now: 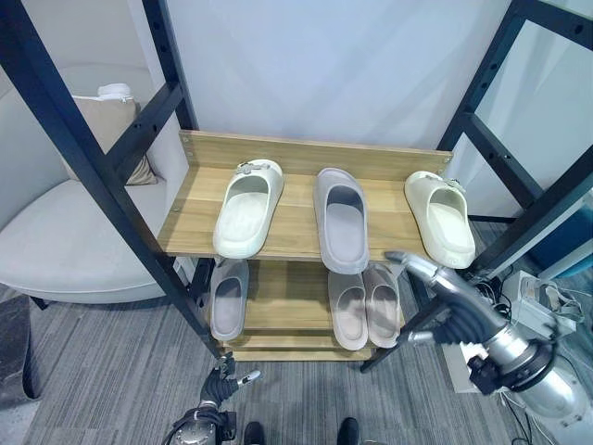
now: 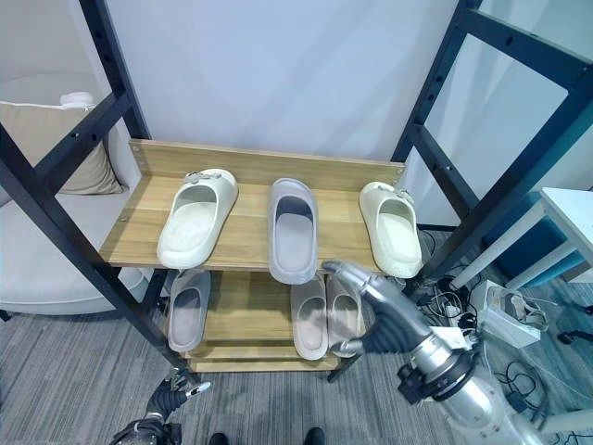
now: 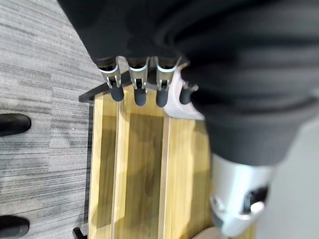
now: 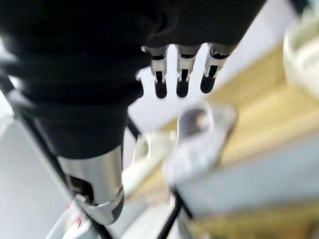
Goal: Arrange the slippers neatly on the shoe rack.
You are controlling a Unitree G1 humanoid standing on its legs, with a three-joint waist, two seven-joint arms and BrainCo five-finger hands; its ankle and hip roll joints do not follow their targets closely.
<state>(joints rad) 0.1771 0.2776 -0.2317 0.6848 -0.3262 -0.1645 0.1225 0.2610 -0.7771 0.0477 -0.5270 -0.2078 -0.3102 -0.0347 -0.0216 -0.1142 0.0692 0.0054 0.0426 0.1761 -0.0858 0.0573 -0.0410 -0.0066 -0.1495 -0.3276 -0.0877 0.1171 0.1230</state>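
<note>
Pale armchair (image 1: 65, 246) with beige cushion (image 1: 111, 120) beside black frame post (image 1: 83, 176) — perhaps a small white table (image 2: 570, 218) opposite.

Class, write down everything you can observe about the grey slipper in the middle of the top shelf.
The grey slipper is an open-toed slide of smooth, foam-like material, with a broad strap and a plain footbed. It lies flat, sole down, alone between two cream slippers on the wooden top shelf, its heel jutting past the front edge. The right hand, fingers straight, reaches toward that heel; contact cannot be confirmed.
</note>
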